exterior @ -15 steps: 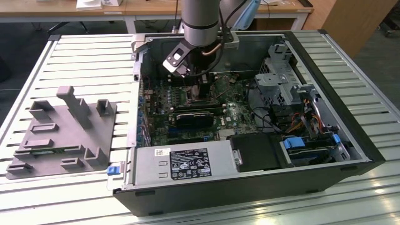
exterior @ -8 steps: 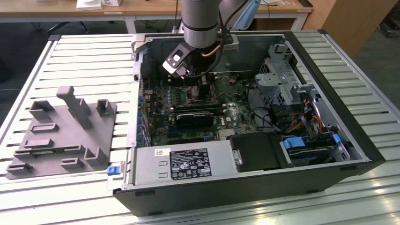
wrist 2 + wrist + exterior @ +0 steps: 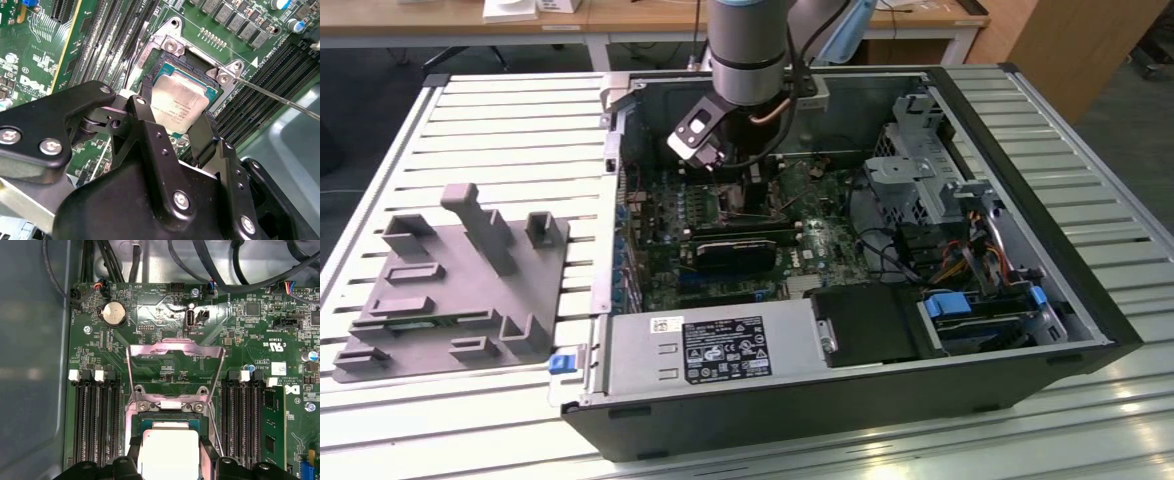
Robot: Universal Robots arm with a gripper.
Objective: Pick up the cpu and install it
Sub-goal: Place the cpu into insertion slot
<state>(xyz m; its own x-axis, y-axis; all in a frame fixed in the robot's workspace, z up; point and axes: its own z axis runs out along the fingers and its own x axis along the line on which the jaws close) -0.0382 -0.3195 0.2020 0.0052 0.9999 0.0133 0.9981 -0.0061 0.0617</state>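
The cpu [image 3: 179, 106], a pale silver square chip, sits between my gripper's [image 3: 175, 131] two black fingers [image 3: 143, 116], right over the open motherboard socket [image 3: 172, 60]. It looks level with the socket frame or just above it; I cannot tell whether it rests in it. The first wrist view has the cpu [image 3: 168, 451] with a finger [image 3: 131, 456] pressed on each side, and the socket's load plate [image 3: 175, 357] swung open behind it. In the exterior view my gripper [image 3: 744, 196] reaches down into the computer case [image 3: 854, 400] over the motherboard [image 3: 720, 285].
A grey plastic fixture block [image 3: 454, 285] lies on the slatted table at the exterior view's left. Memory slots [image 3: 95, 425] flank the socket on both sides. The thin socket lever [image 3: 280, 99] stands off to one side. Drive cages and cables [image 3: 947, 230] crowd the case's right.
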